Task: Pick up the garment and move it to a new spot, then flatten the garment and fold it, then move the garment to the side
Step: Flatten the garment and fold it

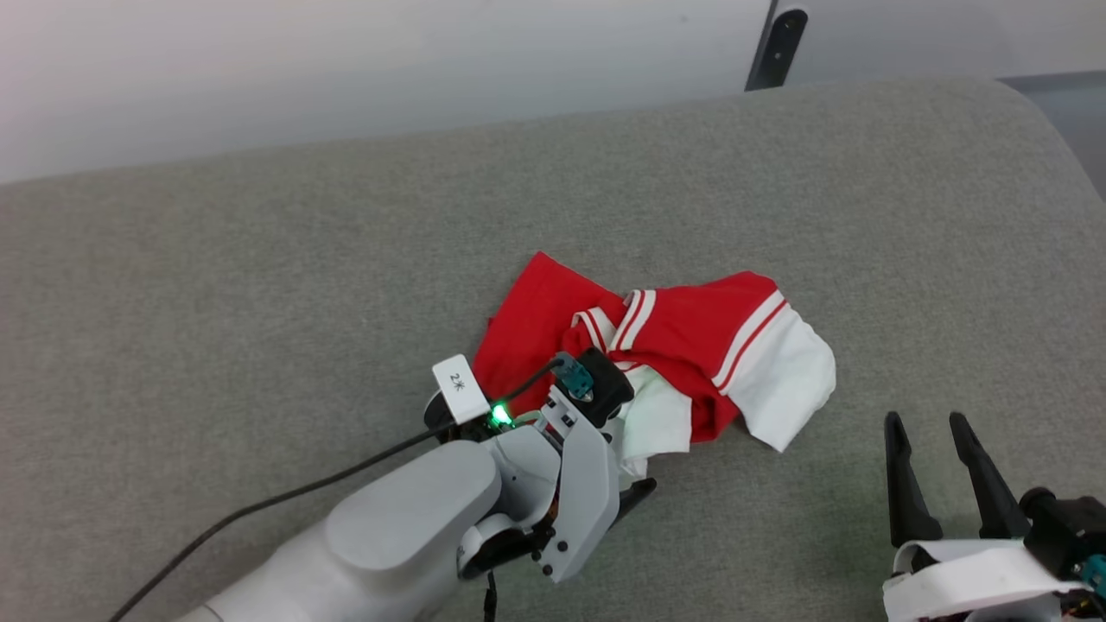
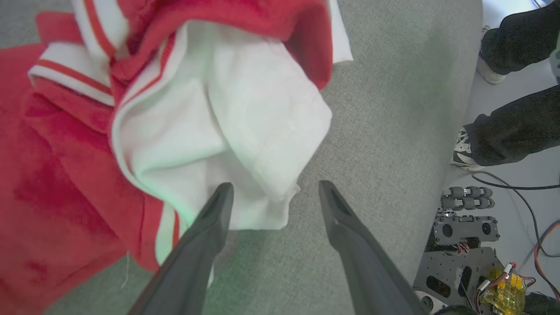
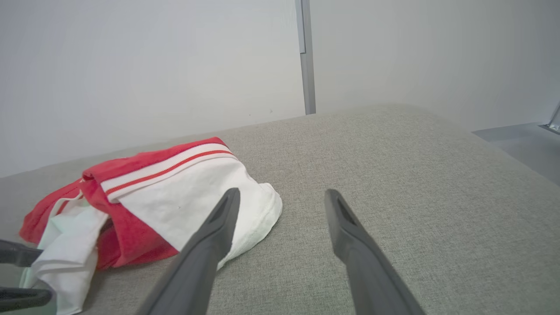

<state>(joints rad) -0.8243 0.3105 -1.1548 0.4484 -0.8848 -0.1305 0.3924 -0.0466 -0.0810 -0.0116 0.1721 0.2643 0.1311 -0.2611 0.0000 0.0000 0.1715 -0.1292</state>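
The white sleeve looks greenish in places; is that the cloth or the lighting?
Lighting, most likely: in the head view a green lamp glows on the left wrist beside the garment; in the left wrist view a green tint falls on the white sleeve near the left hand.

Head cam sits up high, looking forward and down across the grey cushion (image 1: 259, 285) toward the wall (image 1: 346, 69) behind it. The left wrist cam is super close, staring steeply down at the garment (image 2: 218, 109), with floor (image 2: 516, 175) along its right side. The right wrist cam hangs low over the cushion, further off, facing the wall. All three share the garment, and the right wrist one also catches the left gripper (image 3: 43, 276) at its lower-left edge.
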